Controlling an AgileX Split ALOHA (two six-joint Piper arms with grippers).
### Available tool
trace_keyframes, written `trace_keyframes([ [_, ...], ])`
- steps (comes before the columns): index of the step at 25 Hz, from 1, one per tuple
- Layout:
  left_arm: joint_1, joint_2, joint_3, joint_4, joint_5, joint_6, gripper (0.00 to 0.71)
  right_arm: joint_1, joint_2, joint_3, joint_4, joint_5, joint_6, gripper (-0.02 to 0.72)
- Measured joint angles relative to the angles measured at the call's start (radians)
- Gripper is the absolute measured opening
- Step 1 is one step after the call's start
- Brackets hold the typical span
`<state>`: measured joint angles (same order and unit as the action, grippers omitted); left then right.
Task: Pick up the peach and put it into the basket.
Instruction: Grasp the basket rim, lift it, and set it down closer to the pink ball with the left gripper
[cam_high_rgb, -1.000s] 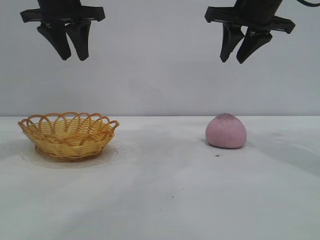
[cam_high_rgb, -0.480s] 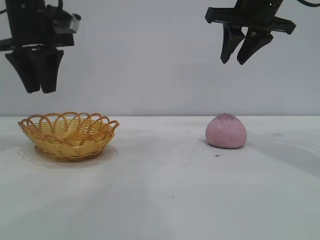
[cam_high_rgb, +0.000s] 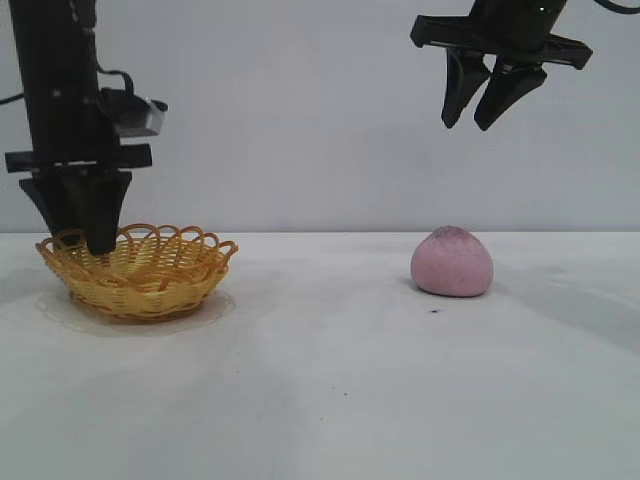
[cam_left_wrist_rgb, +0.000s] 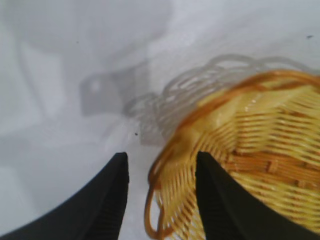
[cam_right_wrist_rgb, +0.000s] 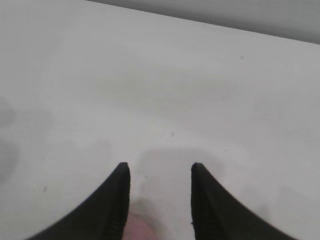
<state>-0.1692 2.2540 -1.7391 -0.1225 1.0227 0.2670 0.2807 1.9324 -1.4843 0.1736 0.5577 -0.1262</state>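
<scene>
Now my left gripper (cam_high_rgb: 88, 240) straddles the basket (cam_high_rgb: 150, 270) rim at its outer end.
Its fingers sit either side of the looped edge, not visibly clamped; I see the right gripper (cam_high_rgb: 482, 115) parted and empty, high above the peach (cam_high_rgb: 452, 262) on the table (cam_high_rgb: 330, 400), well apart from the basket.
</scene>
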Motion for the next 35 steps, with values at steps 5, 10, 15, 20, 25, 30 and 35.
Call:
trace_keyframes([
  [5,0.006,-0.065,0.092,-0.196,-0.049,-0.068,0.0,0.0,0.0,0.0,0.0,0.004,0.0,0.236],
  [10,-0.048,-0.214,0.4,-0.539,-0.316,-0.05,0.0,0.0,0.0,0.0,0.002,0.02,-0.002,0.236],
  [15,-0.137,-0.323,0.654,-0.848,-0.497,0.053,0.0,0.0,0.0,0.0,0.004,0.02,-0.002,0.236],
  [20,-0.145,-0.33,0.783,-0.972,-0.545,0.142,0.0,0.0,0.0,0.0,0.006,0.02,-0.002,0.236],
  [25,-0.145,-0.337,0.809,-0.988,-0.55,0.161,0.052,0.0,0.0,0.0,0.012,0.02,-0.002,0.236],
  [30,-0.145,-0.376,0.811,-0.975,-0.551,0.165,0.335,0.0,0.0,0.0,0.013,0.02,-0.002,0.236],
  [35,-0.131,-0.452,0.813,-0.908,-0.55,0.172,0.351,0.0,0.0,0.0,0.015,0.02,-0.004,0.236],
])
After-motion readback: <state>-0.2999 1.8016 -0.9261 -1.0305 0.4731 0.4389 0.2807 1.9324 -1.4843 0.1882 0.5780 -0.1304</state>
